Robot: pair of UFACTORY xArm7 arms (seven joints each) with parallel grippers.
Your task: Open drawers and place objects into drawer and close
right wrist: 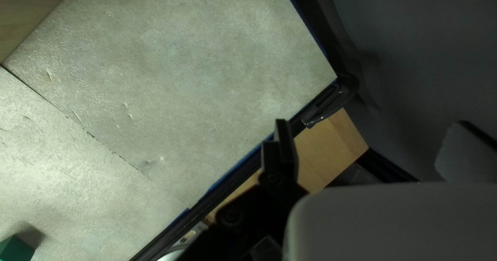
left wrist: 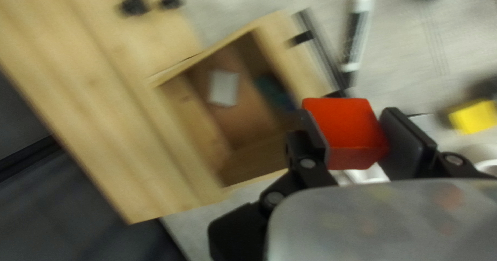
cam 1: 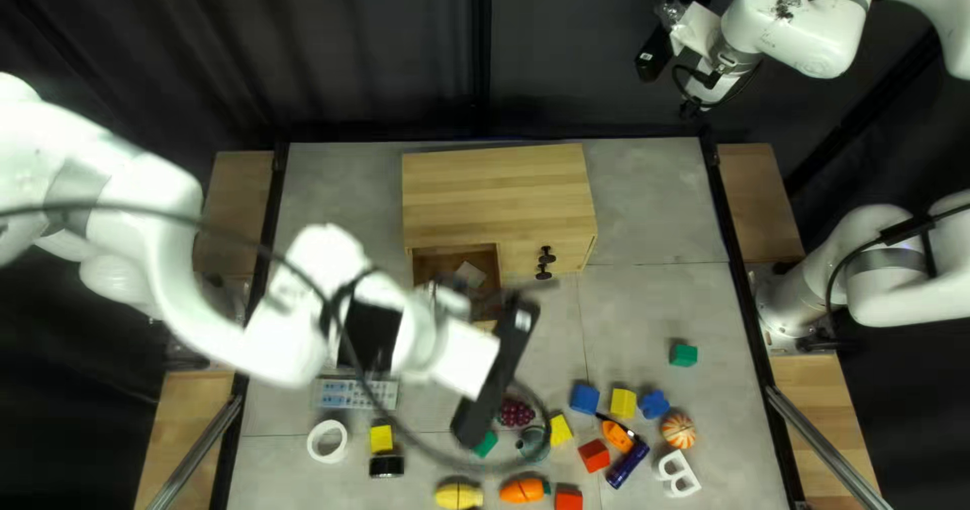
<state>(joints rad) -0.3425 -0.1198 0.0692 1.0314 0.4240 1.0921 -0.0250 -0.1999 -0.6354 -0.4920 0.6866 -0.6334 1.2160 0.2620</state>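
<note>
My left gripper [cam 1: 495, 374] hangs in front of the wooden cabinet [cam 1: 495, 197], its fingertips hidden under its body. In the left wrist view, both fingers of my left gripper [left wrist: 357, 137] press a red block [left wrist: 346, 129] between them. The block overlaps the near corner of the pulled-out drawer [left wrist: 248, 168], outside its opening. Inside the drawer lie a small white piece [left wrist: 223, 87] and a blurred teal thing [left wrist: 274, 93]. My raised right gripper [cam 1: 655, 53] is beyond the table's far right; in the right wrist view, my right gripper [right wrist: 365, 150] stands open with nothing between its fingers.
Two black knobs [cam 1: 546, 262] stick out from the cabinet's closed part. A marker [left wrist: 357, 33] lies in front of the drawer. Toys and blocks cover the table's near part, among them a yellow block [cam 1: 623, 403], a green block [cam 1: 684, 354] and a white ring [cam 1: 314, 441].
</note>
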